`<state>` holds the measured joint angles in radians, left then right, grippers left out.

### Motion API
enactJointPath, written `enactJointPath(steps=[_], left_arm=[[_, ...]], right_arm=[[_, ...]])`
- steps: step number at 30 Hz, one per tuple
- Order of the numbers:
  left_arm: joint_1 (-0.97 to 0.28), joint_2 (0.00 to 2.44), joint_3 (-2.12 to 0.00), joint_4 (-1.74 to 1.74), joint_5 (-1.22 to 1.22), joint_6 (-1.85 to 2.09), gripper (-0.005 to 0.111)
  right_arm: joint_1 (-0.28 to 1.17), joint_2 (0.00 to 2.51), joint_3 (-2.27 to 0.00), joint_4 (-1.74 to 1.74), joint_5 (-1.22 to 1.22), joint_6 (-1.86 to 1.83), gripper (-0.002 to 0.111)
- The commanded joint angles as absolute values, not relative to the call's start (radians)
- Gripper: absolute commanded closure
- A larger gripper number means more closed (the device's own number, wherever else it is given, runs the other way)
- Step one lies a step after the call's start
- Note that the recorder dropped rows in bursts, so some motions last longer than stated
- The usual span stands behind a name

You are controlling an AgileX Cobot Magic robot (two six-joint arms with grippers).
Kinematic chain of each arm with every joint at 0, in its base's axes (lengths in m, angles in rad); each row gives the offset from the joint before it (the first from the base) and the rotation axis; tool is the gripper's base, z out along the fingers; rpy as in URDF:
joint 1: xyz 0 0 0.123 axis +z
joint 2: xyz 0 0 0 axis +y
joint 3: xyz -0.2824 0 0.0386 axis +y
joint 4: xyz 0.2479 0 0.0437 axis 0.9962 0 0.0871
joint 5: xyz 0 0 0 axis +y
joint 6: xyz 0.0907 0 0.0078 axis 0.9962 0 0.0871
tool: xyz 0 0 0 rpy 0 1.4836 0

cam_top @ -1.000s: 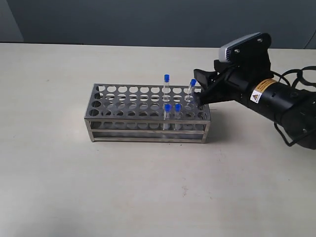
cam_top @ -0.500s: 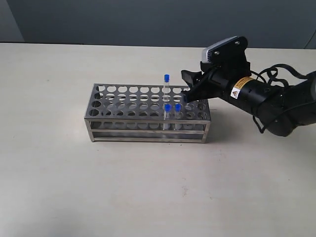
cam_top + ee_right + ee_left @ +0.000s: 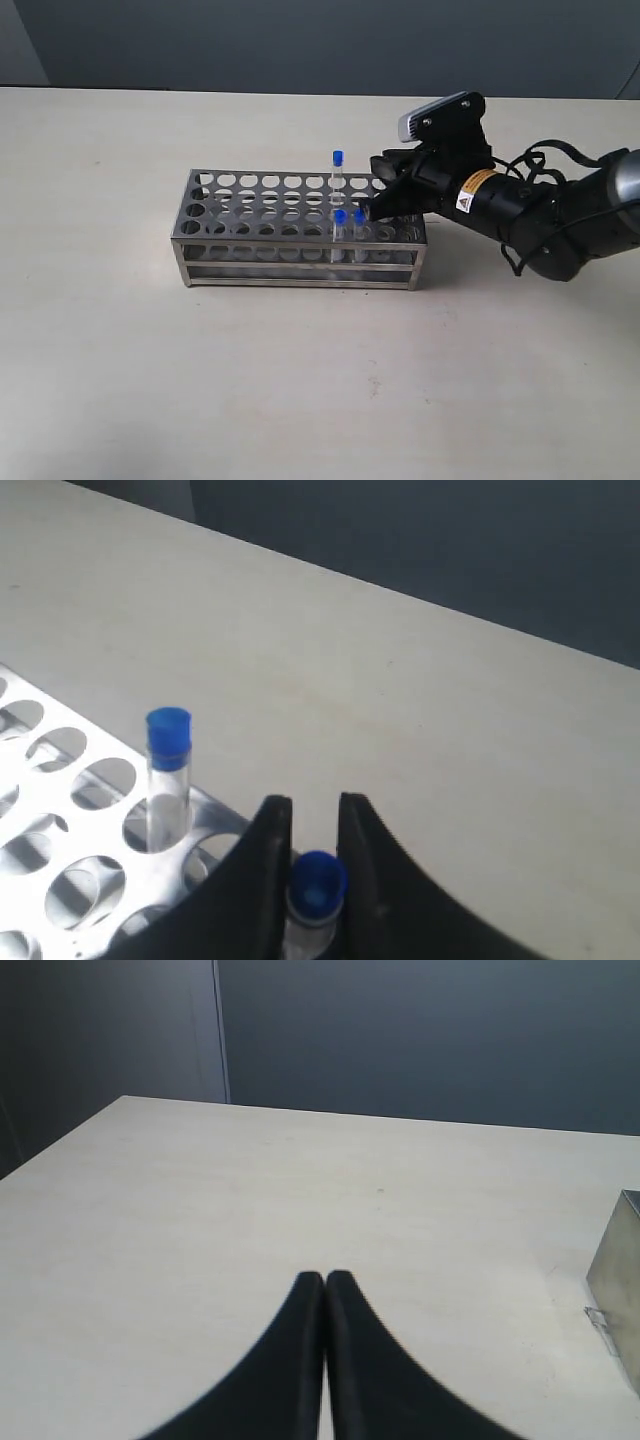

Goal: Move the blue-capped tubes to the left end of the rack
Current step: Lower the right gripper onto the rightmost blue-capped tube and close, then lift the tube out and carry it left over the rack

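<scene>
The right gripper (image 3: 374,207) grasps a tube (image 3: 317,883) over the rack's (image 3: 250,205) right end (three other tubes (image 3: 338,170) stand just left). The left gripper (image 3: 325,1280) is clenched, holding nothing.

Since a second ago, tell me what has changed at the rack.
The right arm moved left in the exterior view, over the right end of the rack. Its fingers now flank the cap of a blue-capped tube; whether they grip it is unclear. The other three tubes and the rack stayed put.
</scene>
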<state>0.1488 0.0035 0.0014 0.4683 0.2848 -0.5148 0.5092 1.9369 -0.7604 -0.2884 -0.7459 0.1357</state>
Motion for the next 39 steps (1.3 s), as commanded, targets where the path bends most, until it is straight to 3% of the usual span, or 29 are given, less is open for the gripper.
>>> enactJointPath(steps=[1, 17, 28, 39], left_arm=[[0.146, 0.000, 0.000, 0.468, 0.291, -0.516, 0.106], [0.146, 0.000, 0.000, 0.468, 0.291, -0.516, 0.106], [0.146, 0.000, 0.000, 0.468, 0.291, -0.516, 0.106], [0.146, 0.000, 0.000, 0.468, 0.291, -0.516, 0.106]], right_arm=[[0.502, 1.910, -0.765, -0.334, -0.735, 0.151, 0.108], [0.532, 1.606, -0.777, -0.400, -0.802, 0.190, 0.108], [0.763, 1.778, -1.116, -0.516, -0.553, 0.240, 0.108], [0.846, 2.011, -1.347, -0.524, -0.437, 0.282, 0.108]])
